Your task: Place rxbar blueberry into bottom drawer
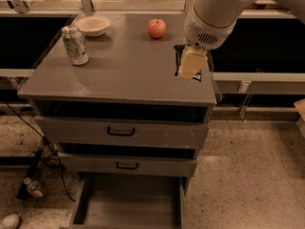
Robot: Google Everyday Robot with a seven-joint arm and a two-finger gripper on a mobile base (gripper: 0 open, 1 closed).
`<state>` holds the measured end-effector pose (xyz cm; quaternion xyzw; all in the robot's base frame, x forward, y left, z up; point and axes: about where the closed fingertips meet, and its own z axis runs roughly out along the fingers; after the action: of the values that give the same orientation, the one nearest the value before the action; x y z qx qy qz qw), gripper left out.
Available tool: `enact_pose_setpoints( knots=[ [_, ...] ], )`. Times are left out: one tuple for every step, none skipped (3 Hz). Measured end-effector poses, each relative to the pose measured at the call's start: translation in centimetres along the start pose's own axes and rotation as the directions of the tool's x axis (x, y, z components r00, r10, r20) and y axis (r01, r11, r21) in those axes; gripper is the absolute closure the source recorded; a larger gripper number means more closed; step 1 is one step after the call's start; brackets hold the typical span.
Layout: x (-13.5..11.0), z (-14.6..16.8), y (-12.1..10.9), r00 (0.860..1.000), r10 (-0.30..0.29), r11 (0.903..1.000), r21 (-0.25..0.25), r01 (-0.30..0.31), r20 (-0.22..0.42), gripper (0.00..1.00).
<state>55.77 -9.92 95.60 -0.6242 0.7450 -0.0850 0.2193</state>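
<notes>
The rxbar blueberry (178, 56) is a dark flat wrapper, mostly hidden behind my gripper's cream tips. My gripper (192, 64) hangs from the big white arm and is shut on the bar. It holds the bar just over the right edge of the grey cabinet top (124, 66). The bottom drawer (128, 199) is pulled open below, a wide grey tray with nothing in it. The two upper drawers, with black handles, are closed.
A silver-green can (75, 44) stands at the top's left. A white bowl (94, 24) and a red apple (156, 28) sit at the back. A small bottle (34, 188) and cables lie on the floor to the left.
</notes>
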Motion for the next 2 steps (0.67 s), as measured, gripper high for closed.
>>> enact_pose_setpoints(
  knots=[
    [3.6, -0.5, 3.6, 0.998, 0.035, 0.9988, 0.032, -0.037, 0.045, 1.00],
    [8.1, 2.5, 5.2, 0.977, 0.151, 0.9882, 0.006, -0.153, 0.152, 1.00]
  ],
)
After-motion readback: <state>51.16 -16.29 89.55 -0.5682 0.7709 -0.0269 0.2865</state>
